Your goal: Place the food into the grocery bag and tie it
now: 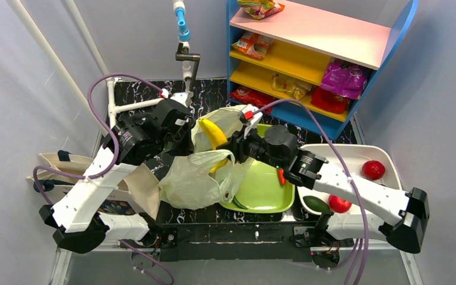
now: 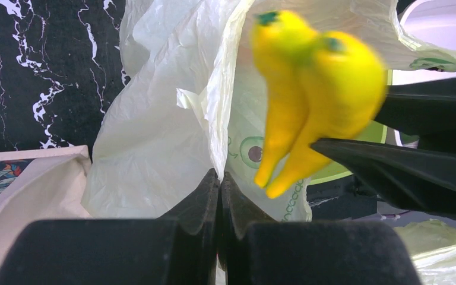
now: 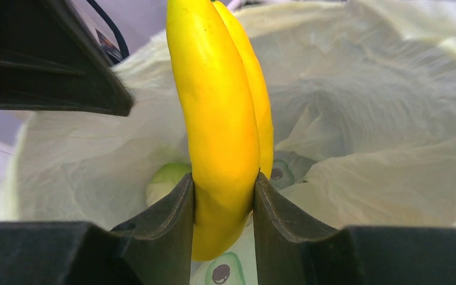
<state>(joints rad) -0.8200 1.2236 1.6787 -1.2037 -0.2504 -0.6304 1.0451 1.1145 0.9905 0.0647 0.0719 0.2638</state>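
The pale-green grocery bag (image 1: 193,178) lies open in the middle of the table. My left gripper (image 2: 219,181) is shut on the bag's rim (image 2: 217,119) and holds it up. My right gripper (image 3: 224,193) is shut on the yellow bananas (image 3: 219,119) and holds them over the bag's mouth. The bananas also show in the top view (image 1: 212,133) and the left wrist view (image 2: 314,89). A round green cabbage (image 3: 165,181) lies inside the bag. A red tomato (image 1: 373,170), another red piece (image 1: 339,203) and a dark green one (image 1: 316,203) lie in the white tray.
A lime-green tray (image 1: 267,190) sits under the bag's right side. A white tray (image 1: 350,155) is at the right. A beige canvas tote (image 1: 65,172) lies at the left. A blue shelf (image 1: 309,53) with snack packets stands at the back right.
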